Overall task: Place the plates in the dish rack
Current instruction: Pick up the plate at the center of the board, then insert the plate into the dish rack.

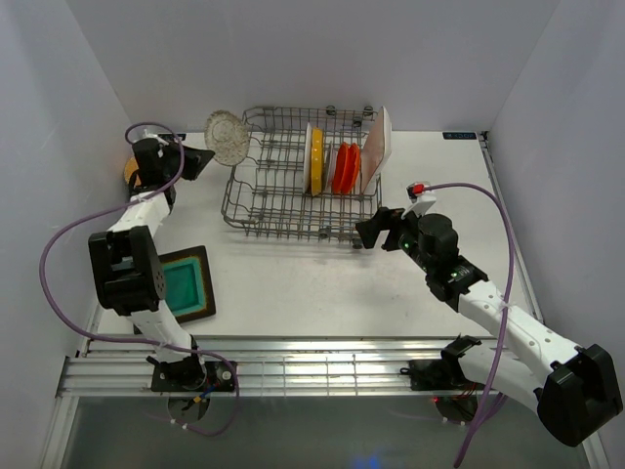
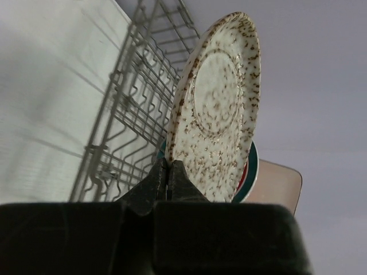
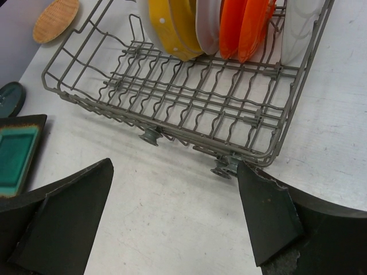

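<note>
No words we can read

We see two small dark strips, one at each far corner of the table (image 1: 293,283). The right one has tiny pale marks on it, but they are too small for us to read. We cannot make out any other letters, numbers or signs in the three views.
</note>
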